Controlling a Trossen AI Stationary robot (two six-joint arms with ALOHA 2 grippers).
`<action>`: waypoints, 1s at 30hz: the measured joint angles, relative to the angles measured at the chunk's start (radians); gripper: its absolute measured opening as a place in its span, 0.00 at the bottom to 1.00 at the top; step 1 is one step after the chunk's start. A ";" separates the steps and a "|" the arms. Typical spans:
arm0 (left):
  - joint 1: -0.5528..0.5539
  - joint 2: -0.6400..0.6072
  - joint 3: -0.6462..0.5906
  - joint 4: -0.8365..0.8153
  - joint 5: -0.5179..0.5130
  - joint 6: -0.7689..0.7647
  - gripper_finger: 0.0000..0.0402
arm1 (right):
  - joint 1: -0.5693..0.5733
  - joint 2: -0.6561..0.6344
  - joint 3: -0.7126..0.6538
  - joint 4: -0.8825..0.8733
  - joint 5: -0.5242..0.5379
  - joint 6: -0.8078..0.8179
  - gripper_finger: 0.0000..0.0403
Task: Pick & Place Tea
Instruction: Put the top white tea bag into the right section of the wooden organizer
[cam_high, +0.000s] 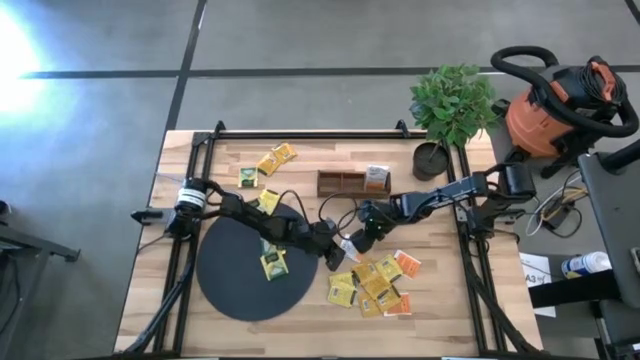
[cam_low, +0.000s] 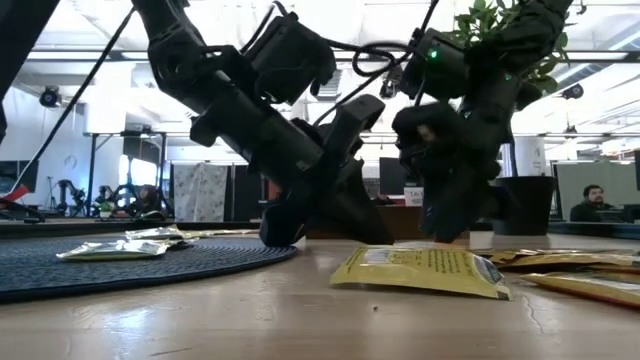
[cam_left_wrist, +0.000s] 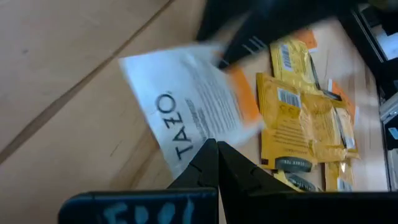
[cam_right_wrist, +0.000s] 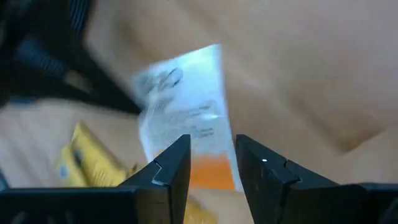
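Note:
A white and orange tea sachet (cam_left_wrist: 186, 99) marked TAZO sits between my two grippers, just right of the black disc (cam_high: 225, 285). My left gripper (cam_left_wrist: 214, 152) is shut on it. My right gripper (cam_right_wrist: 211, 165) is open over the sachet's orange end (cam_right_wrist: 208, 171), one finger on either side of it. Whether it touches the sachet does not show. Yellow sachets (cam_high: 272, 262) lie flat on the disc. Several more (cam_high: 372, 285), yellow and orange, lie in a loose heap on the wood to the right of the disc. My left gripper pinches the white sachet at its edge beside the printed word (cam_left_wrist: 198, 144), between the two fingertips. The fingers slant down from the table's left. The sachet spreads out beyond the fingertips toward the heap. Whether its far end rests on the wood does not show.
A brown wooden tray (cam_high: 345, 183) stands behind the grippers, with more yellow sachets (cam_high: 275, 158) on the wood at the far left. A potted plant (cam_high: 450, 105) stands at the far right corner. A black frame (cam_high: 465, 230) runs along the table's sides.

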 joint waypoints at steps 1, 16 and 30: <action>-0.001 0.001 0.000 -0.001 -0.002 0.010 0.00 | 0.004 -0.002 0.001 0.000 -0.020 0.006 0.31; 0.009 0.006 0.031 -0.026 -0.062 0.071 0.00 | 0.092 0.005 0.015 0.009 0.021 0.125 0.31; 0.006 0.005 0.030 -0.021 -0.065 0.072 0.00 | 0.090 0.053 0.015 0.098 0.062 0.143 0.12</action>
